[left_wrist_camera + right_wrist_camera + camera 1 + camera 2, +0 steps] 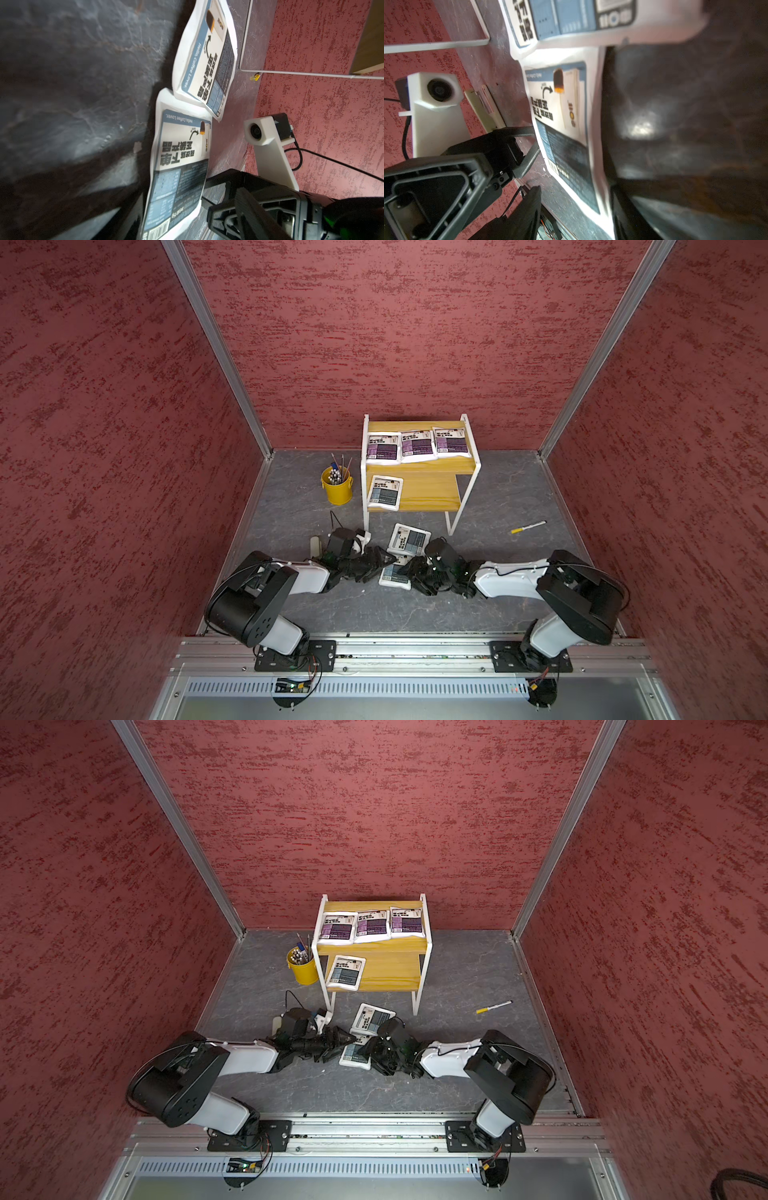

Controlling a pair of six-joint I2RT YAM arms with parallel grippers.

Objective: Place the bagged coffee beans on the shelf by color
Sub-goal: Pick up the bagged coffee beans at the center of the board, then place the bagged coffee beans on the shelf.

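Well in front of the yellow metal bucket of pens [337,489], the left tool [384,561] is held low over the grey stone-patterned table [332,605]. Its jaws are set apart at the left edge of the nearer white coffee pouch with blue-grey label [392,574]. A second blue-grey pouch [409,540] is laid over that pouch's far corner.

Behind, three purple-labelled pouches [418,446] are lined up on the upper board of the yellow-wood, white-framed shelf [440,489]. One more blue-grey pouch [385,492] is set on the lower board.

The right tool [209,195] is placed at the nearer pouch's right edge, jaws likewise apart.

If the nearer pouch is lifted, the overlapping one could be dragged along. The tools could also be knocked together, so closely are they set.

Contact between tools and pouch cannot be made out. Much of the pouch is covered in both top views, and each wrist view's own tool is blurred.
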